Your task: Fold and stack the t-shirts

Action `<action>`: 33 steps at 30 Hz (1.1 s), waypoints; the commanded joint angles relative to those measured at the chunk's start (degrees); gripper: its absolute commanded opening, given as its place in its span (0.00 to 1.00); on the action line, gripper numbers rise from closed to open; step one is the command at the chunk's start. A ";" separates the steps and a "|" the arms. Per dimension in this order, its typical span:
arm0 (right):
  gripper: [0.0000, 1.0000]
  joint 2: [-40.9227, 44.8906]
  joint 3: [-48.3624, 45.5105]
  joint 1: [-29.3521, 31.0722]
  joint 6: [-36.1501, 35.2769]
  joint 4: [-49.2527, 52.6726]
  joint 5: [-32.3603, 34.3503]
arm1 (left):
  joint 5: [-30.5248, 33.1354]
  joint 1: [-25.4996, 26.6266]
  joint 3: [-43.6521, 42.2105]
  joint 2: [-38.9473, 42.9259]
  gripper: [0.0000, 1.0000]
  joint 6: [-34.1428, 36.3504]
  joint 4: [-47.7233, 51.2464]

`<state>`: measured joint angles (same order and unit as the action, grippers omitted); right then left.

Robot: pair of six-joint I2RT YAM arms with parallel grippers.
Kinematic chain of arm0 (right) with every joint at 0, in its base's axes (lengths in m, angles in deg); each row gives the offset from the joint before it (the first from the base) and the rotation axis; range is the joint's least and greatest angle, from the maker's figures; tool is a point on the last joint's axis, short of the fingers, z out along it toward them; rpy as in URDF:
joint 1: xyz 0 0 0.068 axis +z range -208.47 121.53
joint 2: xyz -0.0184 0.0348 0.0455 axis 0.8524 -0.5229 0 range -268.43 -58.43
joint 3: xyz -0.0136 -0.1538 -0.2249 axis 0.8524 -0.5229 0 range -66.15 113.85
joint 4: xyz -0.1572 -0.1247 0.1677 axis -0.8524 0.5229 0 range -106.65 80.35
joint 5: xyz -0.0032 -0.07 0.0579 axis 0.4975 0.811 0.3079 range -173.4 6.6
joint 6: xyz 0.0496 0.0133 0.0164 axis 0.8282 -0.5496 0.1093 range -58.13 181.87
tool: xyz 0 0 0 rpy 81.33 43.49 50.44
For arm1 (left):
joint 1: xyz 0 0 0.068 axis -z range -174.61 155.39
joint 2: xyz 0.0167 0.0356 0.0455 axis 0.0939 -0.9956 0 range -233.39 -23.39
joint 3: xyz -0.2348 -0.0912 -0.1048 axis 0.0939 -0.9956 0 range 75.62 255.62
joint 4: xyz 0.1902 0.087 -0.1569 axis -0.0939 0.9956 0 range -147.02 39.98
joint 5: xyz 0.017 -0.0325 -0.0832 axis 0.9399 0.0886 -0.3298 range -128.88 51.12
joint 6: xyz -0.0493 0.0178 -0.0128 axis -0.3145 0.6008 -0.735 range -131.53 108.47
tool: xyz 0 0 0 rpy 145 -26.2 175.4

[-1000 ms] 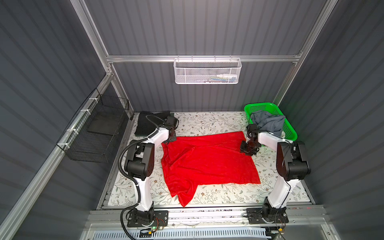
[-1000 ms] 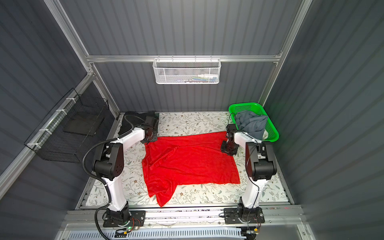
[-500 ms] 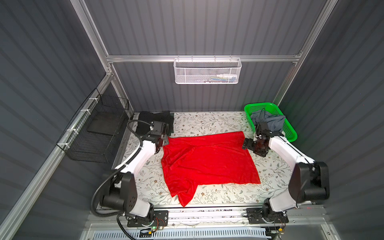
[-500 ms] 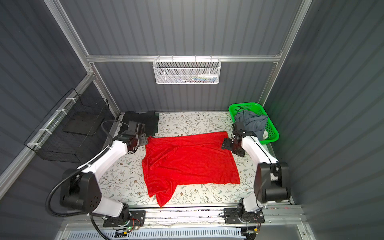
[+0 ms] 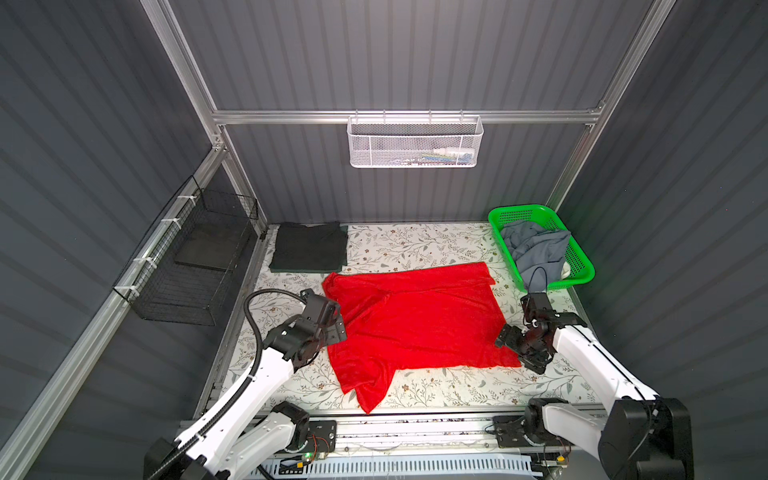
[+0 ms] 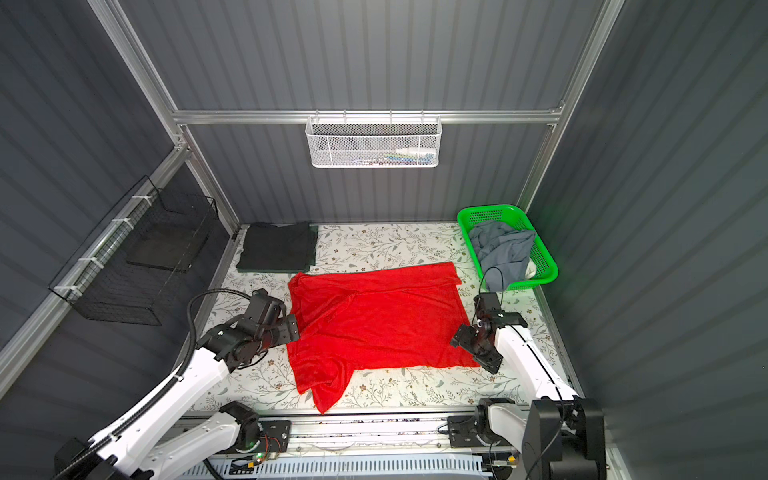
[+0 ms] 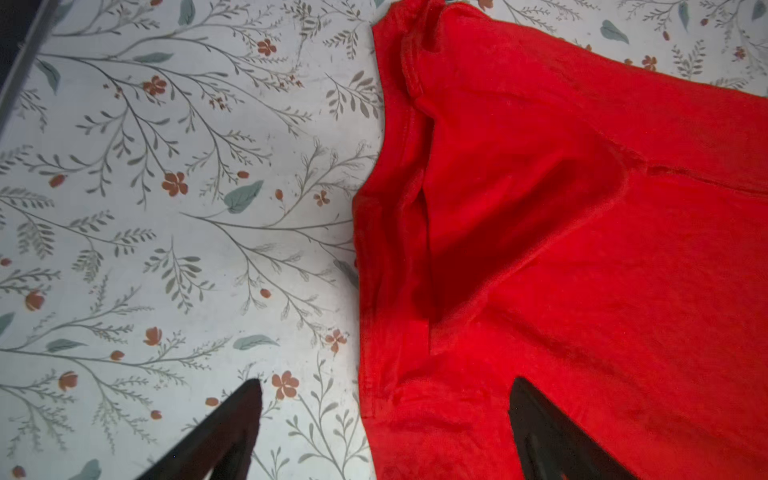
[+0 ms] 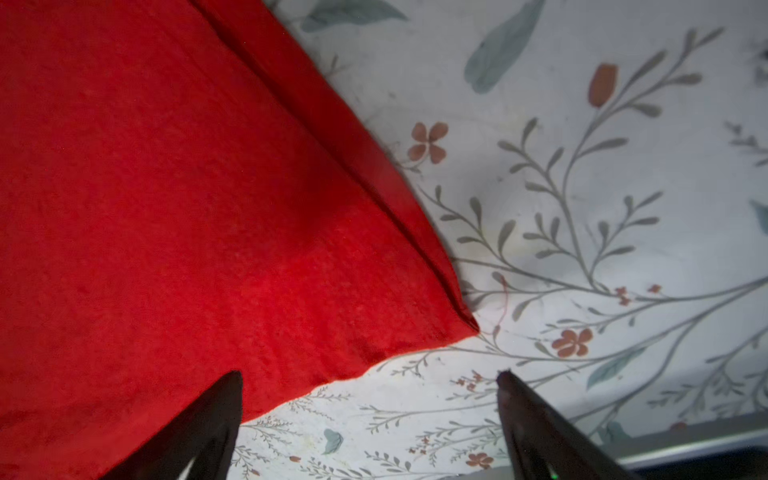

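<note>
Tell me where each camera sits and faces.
Both top views: high at the front, looking down on red t-shirt and floral table; both arms show.
Left wrist: on left arm, facing down at shirt's sleeve edge; open jaws show.
Right wrist: on right arm, facing down at shirt's corner; open jaws show.
Shared: the red t-shirt.

The red t-shirt (image 5: 415, 320) covers the middle of the worktop (image 5: 415, 245), leaving a bare strip along the back between the folded dark shirts (image 5: 309, 249) in the far left corner and the green basket (image 5: 519, 208) in the far right corner, and bare room along the front right. The left gripper (image 7: 384, 382) stands over the shirt's left edge and the right gripper (image 8: 370, 374) at its front right corner, both with jaws wide apart, narrowing the side margins.
</note>
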<state>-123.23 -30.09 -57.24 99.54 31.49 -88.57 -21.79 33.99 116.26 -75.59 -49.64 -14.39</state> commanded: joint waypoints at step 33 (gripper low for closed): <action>0.05 -5.19 -3.88 2.49 4.48 -6.06 5.95 | -5.50 23.92 -9.46 -8.50 0.00 -17.50 -0.68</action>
<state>-126.79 -35.10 -55.97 104.37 25.94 -85.86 -29.16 57.53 103.74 -84.01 -68.52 -17.17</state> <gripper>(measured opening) 0.076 0.052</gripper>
